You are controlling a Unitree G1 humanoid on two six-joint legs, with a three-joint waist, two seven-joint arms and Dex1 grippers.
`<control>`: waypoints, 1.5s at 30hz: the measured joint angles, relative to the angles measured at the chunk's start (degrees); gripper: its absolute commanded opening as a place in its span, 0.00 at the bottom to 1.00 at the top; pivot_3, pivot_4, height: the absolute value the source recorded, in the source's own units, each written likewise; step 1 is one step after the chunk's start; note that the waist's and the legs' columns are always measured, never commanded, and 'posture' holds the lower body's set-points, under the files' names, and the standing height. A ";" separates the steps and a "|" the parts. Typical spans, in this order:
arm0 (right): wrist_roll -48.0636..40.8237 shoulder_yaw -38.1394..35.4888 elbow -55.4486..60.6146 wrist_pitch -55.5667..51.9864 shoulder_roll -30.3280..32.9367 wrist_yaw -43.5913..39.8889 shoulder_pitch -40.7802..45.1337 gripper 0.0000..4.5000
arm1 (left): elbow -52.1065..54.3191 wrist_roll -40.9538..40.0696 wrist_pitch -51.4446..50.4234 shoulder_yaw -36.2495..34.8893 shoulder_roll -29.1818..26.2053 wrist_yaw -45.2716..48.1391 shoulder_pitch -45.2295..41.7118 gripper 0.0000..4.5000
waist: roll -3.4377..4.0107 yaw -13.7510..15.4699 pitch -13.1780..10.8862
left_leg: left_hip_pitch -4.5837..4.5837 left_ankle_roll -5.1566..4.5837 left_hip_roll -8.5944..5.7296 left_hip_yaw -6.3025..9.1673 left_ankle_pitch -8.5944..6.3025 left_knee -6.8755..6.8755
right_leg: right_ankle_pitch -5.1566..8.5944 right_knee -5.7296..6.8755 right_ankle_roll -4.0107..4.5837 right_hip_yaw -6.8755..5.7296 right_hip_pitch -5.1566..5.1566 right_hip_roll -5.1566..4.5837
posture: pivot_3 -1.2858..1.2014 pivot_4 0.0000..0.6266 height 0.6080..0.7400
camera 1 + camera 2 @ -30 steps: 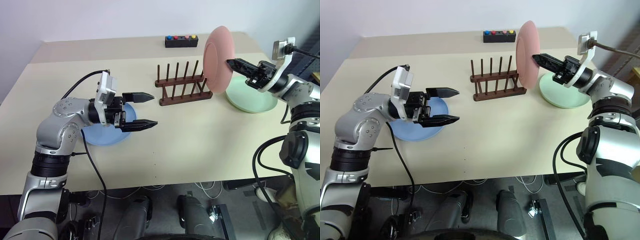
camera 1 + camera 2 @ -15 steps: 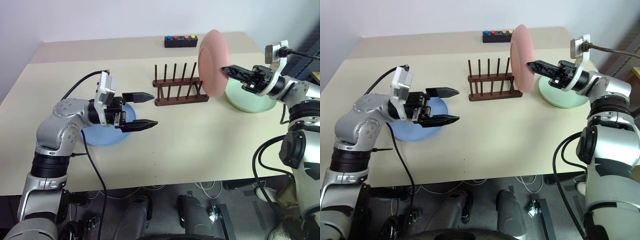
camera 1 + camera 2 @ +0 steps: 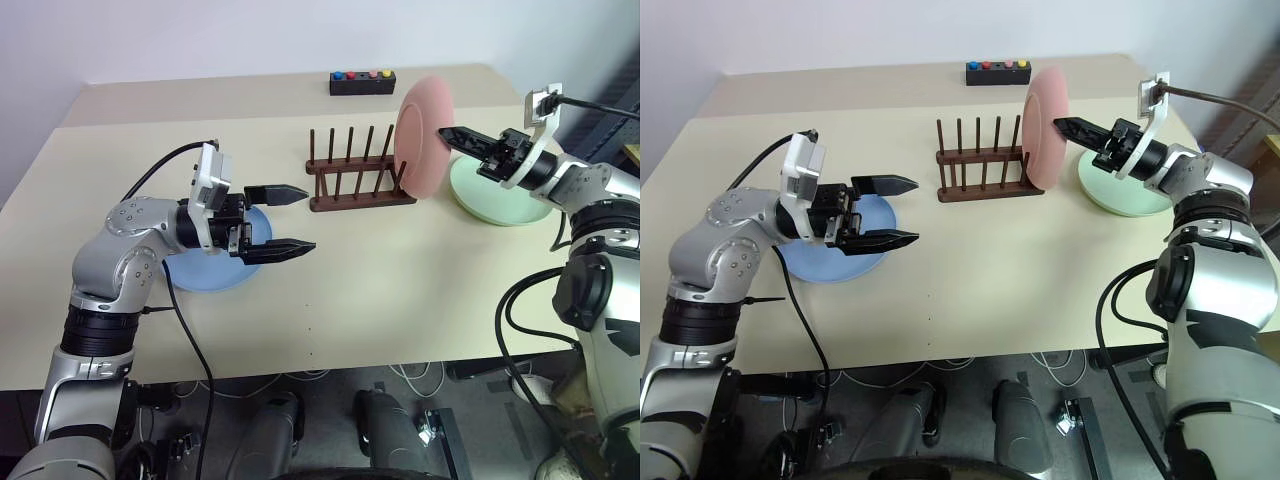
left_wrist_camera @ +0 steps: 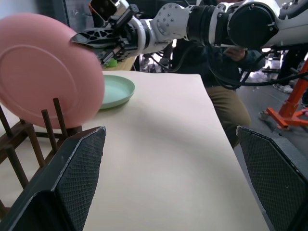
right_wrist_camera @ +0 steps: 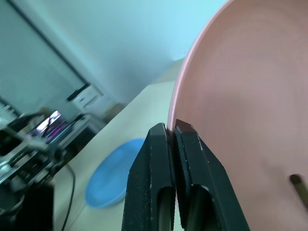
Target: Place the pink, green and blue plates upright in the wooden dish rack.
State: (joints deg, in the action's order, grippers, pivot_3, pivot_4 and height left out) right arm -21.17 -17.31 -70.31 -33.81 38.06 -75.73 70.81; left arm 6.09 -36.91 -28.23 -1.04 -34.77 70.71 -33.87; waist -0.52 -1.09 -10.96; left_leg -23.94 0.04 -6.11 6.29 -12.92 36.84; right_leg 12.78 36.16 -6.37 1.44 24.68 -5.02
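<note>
Lowering toward the rack [image 3: 360,168] near the tabletop's far edge, the pink plate [image 3: 422,137] is now meeting its right-end pegs, rim clenched by the right gripper [image 3: 448,133]. Left gripper [image 3: 298,218] is hovering released over the blue plate [image 3: 215,268].

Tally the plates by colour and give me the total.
Pink plate: 1
Green plate: 1
Blue plate: 1
Total: 3

Pink plate [image 3: 420,137], mint-green plate [image 3: 500,200] and light blue plate [image 3: 205,272]; dark brown wooden dish rack [image 3: 358,178]; cream tabletop [image 3: 400,280]; black button box [image 3: 363,82] with blue, red, yellow and pink buttons.
</note>
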 measured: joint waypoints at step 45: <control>18.63 13.96 31.12 21.71 14.47 15.85 -29.79 0.94 | -2.04 8.27 1.53 7.44 8.16 -8.99 -1.88 1.00 | 0.15 0.23 0.07 | 0.30 -0.03 0.00 -0.10 0.00 0.03 | 0.00 0.00 0.00 0.08 -0.28 0.00 | 0.52 0.24 1.00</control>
State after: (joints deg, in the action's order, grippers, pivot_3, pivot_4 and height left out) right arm -2.54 -3.35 -39.19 -12.10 52.53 -59.88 41.01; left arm 4.05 -28.64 -26.71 6.40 -26.61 61.72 -35.75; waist -0.37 -0.86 -10.89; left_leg -23.64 0.01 -6.11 6.19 -12.93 36.87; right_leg 12.78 36.16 -6.37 1.52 24.39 -5.03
